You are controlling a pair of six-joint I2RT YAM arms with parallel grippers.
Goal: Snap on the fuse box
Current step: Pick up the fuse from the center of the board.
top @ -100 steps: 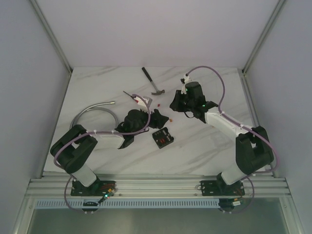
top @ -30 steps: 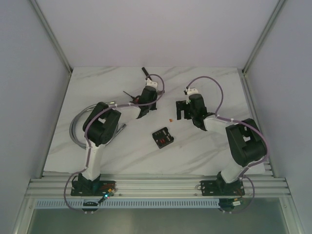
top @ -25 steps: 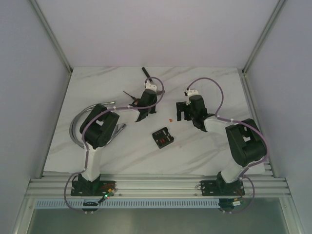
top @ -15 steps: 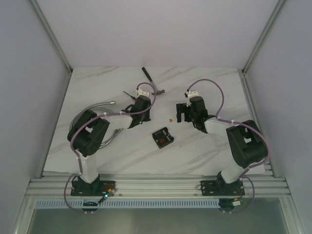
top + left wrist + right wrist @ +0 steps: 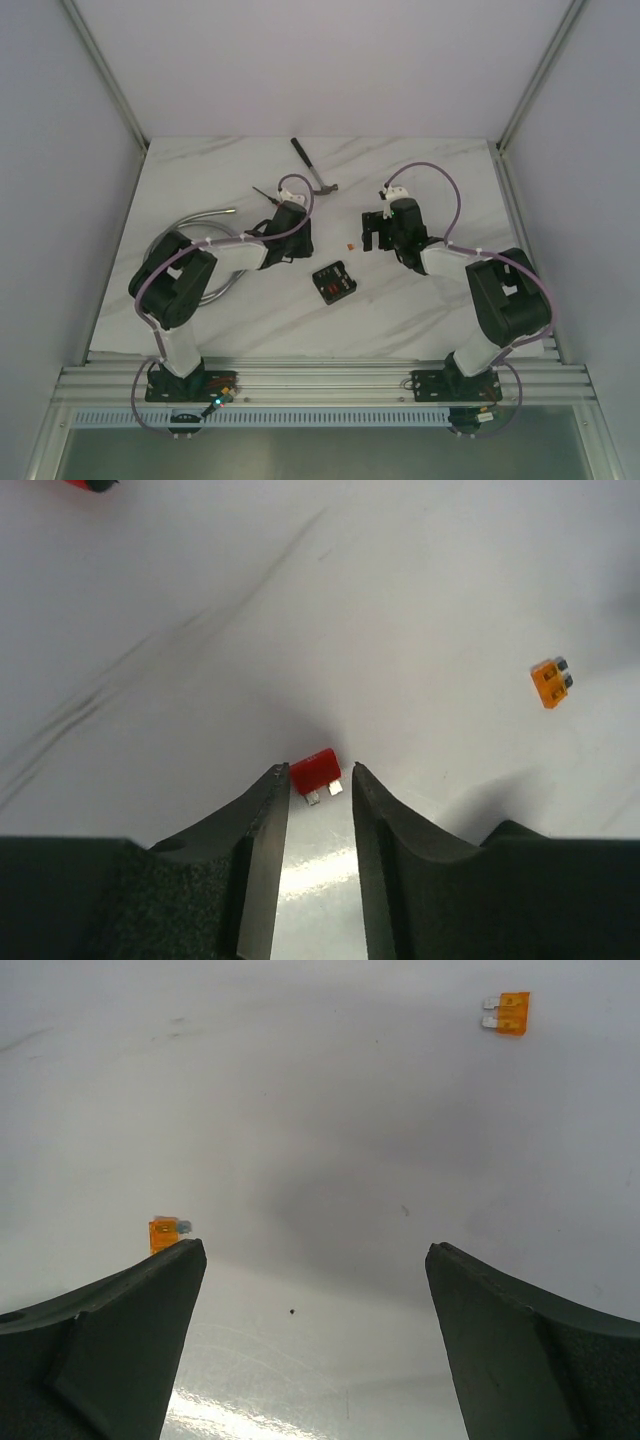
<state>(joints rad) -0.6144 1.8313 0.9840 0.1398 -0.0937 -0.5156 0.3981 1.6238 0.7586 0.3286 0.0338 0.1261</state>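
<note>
The fuse box (image 5: 334, 281), a small black square box with red fuses on its face, lies on the white table between the two arms, and neither gripper touches it. My left gripper (image 5: 296, 250) is down at the table left of it. In the left wrist view its jaws (image 5: 321, 768) stand a little apart, with a loose red fuse (image 5: 315, 771) flat on the table at their tips, against the left fingertip (image 5: 278, 780). My right gripper (image 5: 372, 235) hovers behind the box. Its jaws (image 5: 315, 1250) are wide open over bare table.
Loose orange fuses lie around: one fuse (image 5: 163, 1232) by my right gripper's left finger, another fuse (image 5: 510, 1013) farther off. A hammer (image 5: 315, 170), a screwdriver (image 5: 265, 194) and a bent metal hose (image 5: 195, 225) lie toward the back left.
My left arm has pulled back from the screwdriver area toward the near side, and its jaws are less open than before. The right arm has moved down and sideways and opened its jaws wide.
</note>
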